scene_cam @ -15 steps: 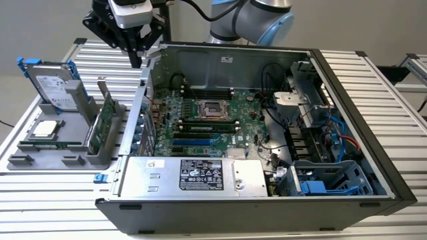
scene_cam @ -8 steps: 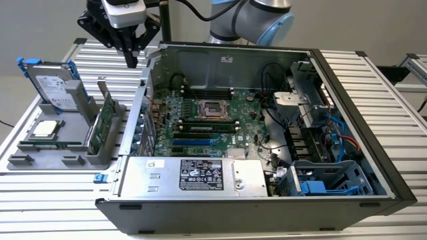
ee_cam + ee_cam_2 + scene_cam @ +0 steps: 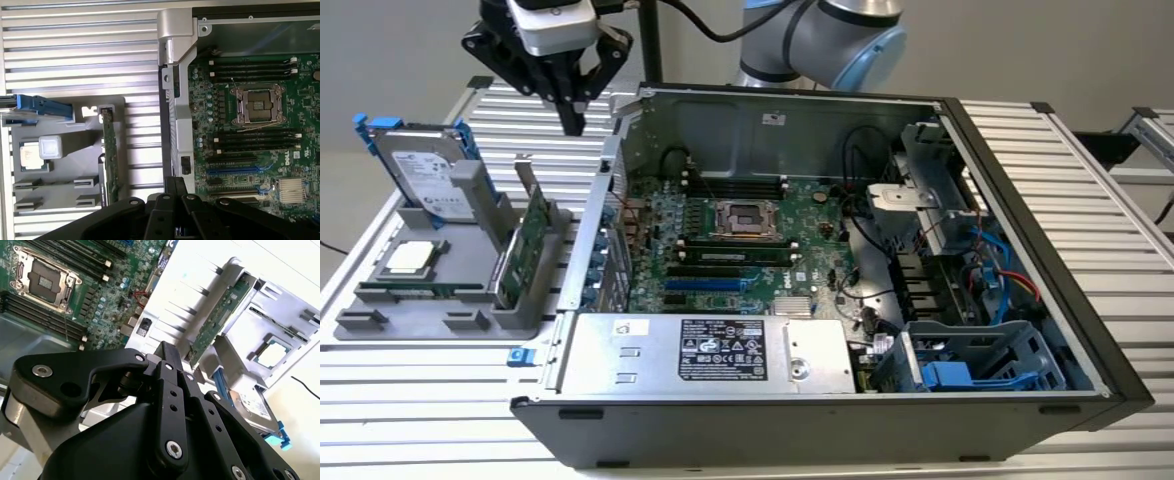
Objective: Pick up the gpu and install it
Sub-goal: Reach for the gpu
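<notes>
Our gripper (image 3: pixel 571 122) hangs by a corner of the open PC case (image 3: pixel 787 440), fingers pressed together, holding nothing. The gpu (image 3: pixel 534 245) stands on edge in the grey rack (image 3: pixel 400 325) beside the case, prob. so we can pinch its top edge from above.

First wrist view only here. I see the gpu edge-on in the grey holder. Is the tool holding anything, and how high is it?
Observer: In the exterior view the tool is shut on nothing. It hangs in the air, higher than the gpu and apart from it.
Operator: Card straight?
Observer: Yes, it stands upright on its long edge in the grey holder, with its silver bracket sticking up at one end.
Operator: What's next to it?
Observer: The hard drive, propped upright towards the exterior view's left.
</notes>
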Controlling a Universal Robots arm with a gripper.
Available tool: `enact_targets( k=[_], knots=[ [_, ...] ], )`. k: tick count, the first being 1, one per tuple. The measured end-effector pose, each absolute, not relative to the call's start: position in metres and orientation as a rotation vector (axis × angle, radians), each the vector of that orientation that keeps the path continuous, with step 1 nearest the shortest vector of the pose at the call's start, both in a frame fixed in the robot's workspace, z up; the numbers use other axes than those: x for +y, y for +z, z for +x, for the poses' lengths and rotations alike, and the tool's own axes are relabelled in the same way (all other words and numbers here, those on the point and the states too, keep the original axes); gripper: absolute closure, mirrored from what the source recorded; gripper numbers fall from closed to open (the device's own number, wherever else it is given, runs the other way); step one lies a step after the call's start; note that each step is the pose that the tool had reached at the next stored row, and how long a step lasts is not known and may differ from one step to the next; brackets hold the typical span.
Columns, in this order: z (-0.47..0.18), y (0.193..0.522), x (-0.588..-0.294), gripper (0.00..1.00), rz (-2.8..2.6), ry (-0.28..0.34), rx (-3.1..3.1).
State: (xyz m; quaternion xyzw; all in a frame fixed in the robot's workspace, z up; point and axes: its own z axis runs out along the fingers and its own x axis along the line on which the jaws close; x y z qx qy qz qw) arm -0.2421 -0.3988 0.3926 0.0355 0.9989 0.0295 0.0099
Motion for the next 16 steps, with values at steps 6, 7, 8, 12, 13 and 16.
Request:
enact_targets(
  k=[6, 7, 8, 12, 13, 16],
  knots=[
    [-0.248, 0.393, -0.399, 1.00, 0.111, 0.092, 3.119],
    [-0.249, 0.393, -0.399, 1.00, 0.111, 0.092, 3.119],
    [-0.250, 0.393, -0.399, 1.00, 0.111, 0.092, 3.119],
    [-0.254, 0.393, -0.399, 1.00, 0.111, 0.092, 3.119],
    [-0.255, 0.393, -0.399, 1.00, 0.111, 0.092, 3.119],
    [-0.256, 0.393, -0.399, 1.00, 0.111, 0.092, 3.120]
  ],
)
